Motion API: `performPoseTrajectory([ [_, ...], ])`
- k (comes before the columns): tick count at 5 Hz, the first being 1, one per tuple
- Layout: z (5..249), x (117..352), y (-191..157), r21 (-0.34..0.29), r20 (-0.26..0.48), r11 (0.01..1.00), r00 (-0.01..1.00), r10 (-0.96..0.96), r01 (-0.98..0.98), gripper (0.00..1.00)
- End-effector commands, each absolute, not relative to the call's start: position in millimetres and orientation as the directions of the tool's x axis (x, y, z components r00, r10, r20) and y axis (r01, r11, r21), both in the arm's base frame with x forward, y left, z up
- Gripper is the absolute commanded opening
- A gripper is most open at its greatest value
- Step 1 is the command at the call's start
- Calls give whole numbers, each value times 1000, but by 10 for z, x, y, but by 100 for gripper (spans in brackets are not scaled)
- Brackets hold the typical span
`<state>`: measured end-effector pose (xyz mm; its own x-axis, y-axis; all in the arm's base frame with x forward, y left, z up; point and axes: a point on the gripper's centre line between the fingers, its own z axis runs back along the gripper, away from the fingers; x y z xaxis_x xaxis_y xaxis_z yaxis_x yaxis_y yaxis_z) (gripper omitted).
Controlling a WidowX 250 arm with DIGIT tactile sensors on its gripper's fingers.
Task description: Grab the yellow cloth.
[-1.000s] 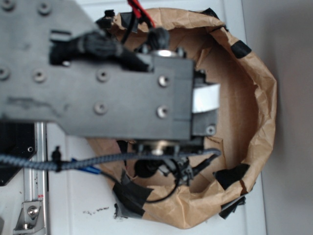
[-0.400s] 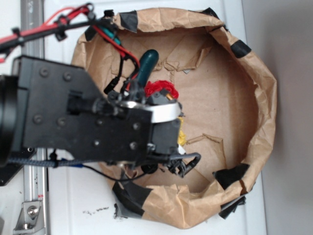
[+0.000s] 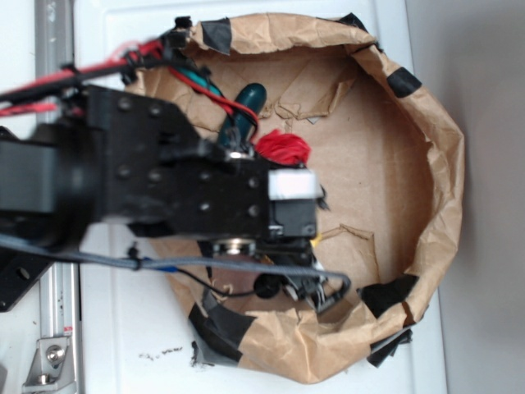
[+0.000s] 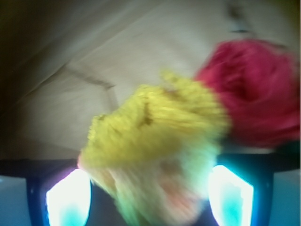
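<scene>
We hung over the paper-lined basket [image 3: 435,164] in the approach step, our gripper [image 4: 149,197] spread wide, its fingers [image 4: 68,197] flanking the yellow cloth [image 4: 155,127] on the basket floor, just beside the red cloth [image 4: 254,92]. Next, we judged, came a short descent and a squeeze clear of the red one. The cloth was a rumpled lump, no clear long axis.
</scene>
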<state>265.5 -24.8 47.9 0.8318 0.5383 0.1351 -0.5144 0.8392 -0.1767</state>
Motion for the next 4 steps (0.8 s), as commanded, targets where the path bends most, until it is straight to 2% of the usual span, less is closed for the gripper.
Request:
performPoseTrajectory([
  [1,472,2872,-238,-177,184,866,848,496,-468,100],
  [2,446,3044,-257,-102,233,938,909,347,-332,100],
  [3,538,3180,-179,-56,279,975,934,224,-217,0],
  [4,621,3211,-95,11,291,986,944,154,-164,0],
])
